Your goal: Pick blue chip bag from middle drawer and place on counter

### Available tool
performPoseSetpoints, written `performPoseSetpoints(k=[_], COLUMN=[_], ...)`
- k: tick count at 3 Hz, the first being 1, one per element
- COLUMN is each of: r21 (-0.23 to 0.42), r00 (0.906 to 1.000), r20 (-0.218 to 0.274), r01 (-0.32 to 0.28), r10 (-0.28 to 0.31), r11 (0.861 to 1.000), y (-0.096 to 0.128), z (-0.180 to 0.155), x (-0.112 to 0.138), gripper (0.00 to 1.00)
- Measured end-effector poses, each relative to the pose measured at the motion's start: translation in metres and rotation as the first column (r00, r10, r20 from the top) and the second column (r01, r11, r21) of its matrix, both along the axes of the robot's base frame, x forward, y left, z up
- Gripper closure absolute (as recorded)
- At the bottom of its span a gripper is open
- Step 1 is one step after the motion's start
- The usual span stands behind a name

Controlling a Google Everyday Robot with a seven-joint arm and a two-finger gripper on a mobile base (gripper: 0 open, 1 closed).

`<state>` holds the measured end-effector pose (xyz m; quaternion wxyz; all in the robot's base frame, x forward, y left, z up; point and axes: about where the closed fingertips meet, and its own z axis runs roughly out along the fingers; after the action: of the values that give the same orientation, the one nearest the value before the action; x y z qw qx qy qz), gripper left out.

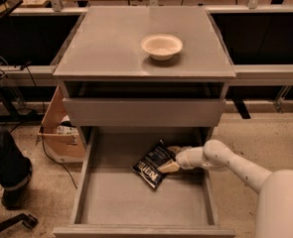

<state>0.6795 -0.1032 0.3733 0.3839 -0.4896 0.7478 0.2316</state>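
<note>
Tool (171, 158) sits at centre right of the frame inside the middle drawer (116, 202), its two fingers spread and straddling the right edge of the blue chip bag (150, 165), which lies flat on the drawer floor. Higher up, a white bowl (161, 46) rests on the surface (106, 48).

Robot arm (238, 168): single, white, with a smooth, slightly glossy casing and rounded tubular links. It occupies the lower right of the frame.
Base link (282, 207): broad off-white cylinder filling the lower right corner, with a softly rounded top edge.
Joint housing (216, 153): bulbous white knuckle, right of centre in the lower half.
End effector (170, 158): just left of that knuckle, at lower centre of the frame. Short white cylindrical collar, tipped with pale tan parts.
</note>
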Motion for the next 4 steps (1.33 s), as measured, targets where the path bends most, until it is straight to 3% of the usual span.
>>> performPoseSetpoints(k=[1,2,3,4], r21=[0.023,0.026,0.047,0.066], r00=[0.9990,0.9980,0.9976,0.9965], r20=[-0.009,-0.023,-0.062,-0.080], r01=[0.043,0.058,0.034,-0.019], r10=[-0.043,-0.058,-0.031,0.024], r11=[0.999,0.998,0.998,0.998], y=[-0.004,-0.005,-0.001,0.004], z=[0.008,0.017,0.043,0.084], x=[-0.013,-0.038,-0.067,-0.097], gripper=[0.68,0.92,1.00,1.00])
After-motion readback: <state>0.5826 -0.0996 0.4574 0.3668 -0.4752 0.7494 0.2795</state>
